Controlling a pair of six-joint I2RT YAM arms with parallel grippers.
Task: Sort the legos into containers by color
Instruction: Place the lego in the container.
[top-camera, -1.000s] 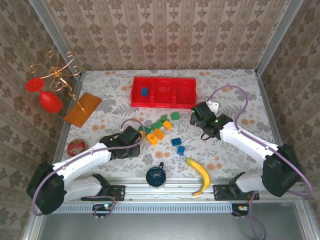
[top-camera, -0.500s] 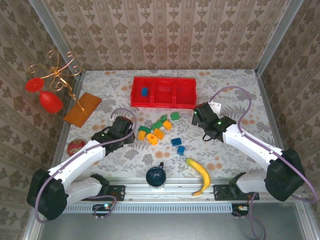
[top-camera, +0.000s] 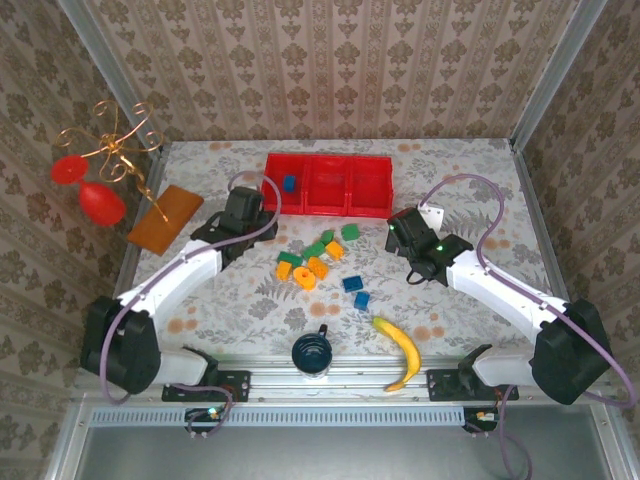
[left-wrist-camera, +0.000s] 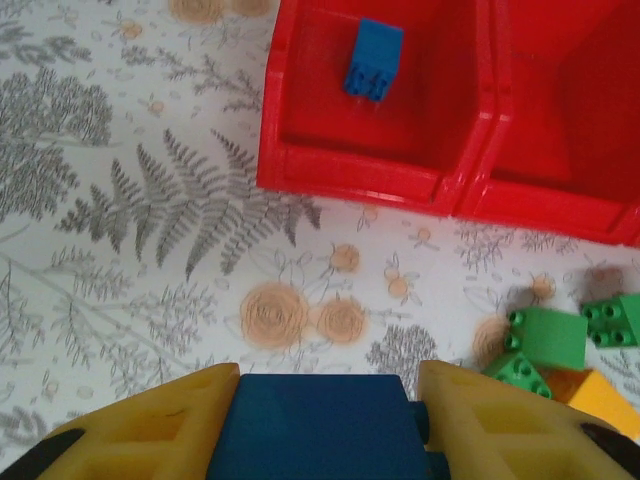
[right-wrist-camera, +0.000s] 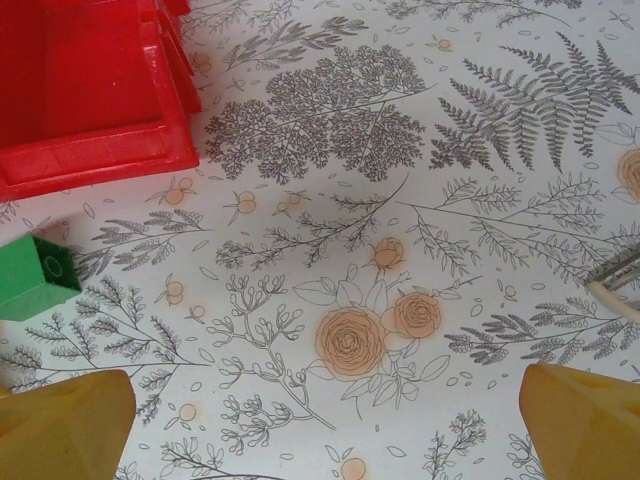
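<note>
Fern-and-rose cloth covers the table, with damask wallpaper on the walls around it. At the upper middle of the top view lies the red tray, three compartments in a row. Its leftmost compartment holds one blue lego.

The left fingers sit just below the tray's left end. Seen from the left wrist, these yellow fingers pinch a dark blue brick at the bottom of the frame. Above it, the tray's near wall and the blue lego inside are visible.

The right fingers hover below the tray's right end. From the right wrist they are spread wide over bare cloth, with a green brick at the left edge.

Loose legos lie below the tray:
- green ones
- orange ones
- two blue ones

Near the bottom edge are a banana and a dark cup.
</note>
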